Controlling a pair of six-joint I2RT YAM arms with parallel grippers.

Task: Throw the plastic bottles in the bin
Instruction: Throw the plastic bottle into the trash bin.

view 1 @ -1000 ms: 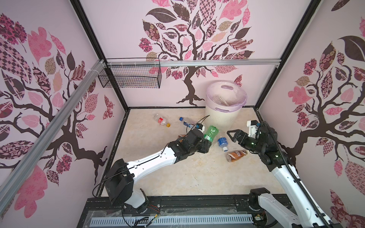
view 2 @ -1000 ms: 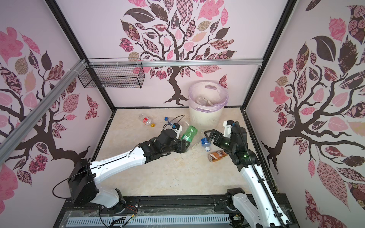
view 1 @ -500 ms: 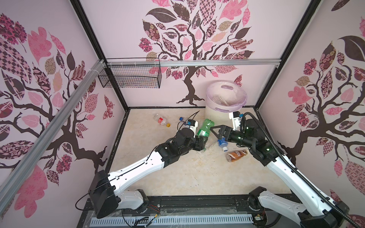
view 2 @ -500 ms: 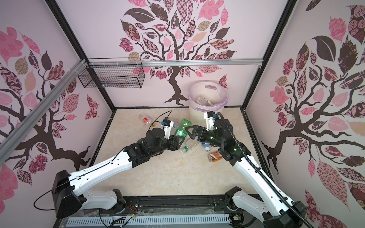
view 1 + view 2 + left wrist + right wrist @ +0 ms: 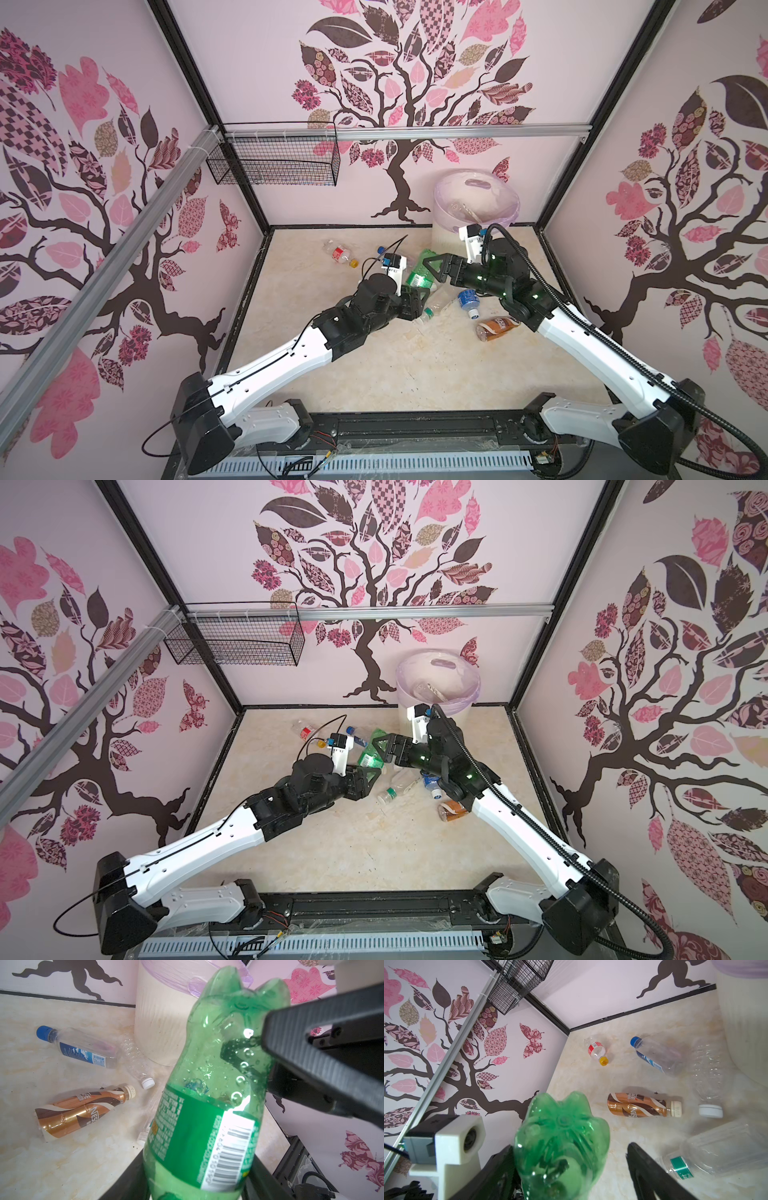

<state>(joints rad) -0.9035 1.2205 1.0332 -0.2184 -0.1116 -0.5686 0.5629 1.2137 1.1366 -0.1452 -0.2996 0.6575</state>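
As L gripper (image 5: 417,296) holds green btl (image 5: 207,1068), barcode (image 5: 228,1157), "NES" btl (image 5: 83,1118)

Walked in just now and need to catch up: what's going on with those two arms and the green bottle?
The left pincer is clamped on the green bottle, holding it off the floor close to the bin. The right pincer is open, its jaws straddling the bottle's base end without a grip yet, so this looks like a handover. Other bottles lie on the floor, among them two brown-labelled bottles and a blue-capped clear bottle.
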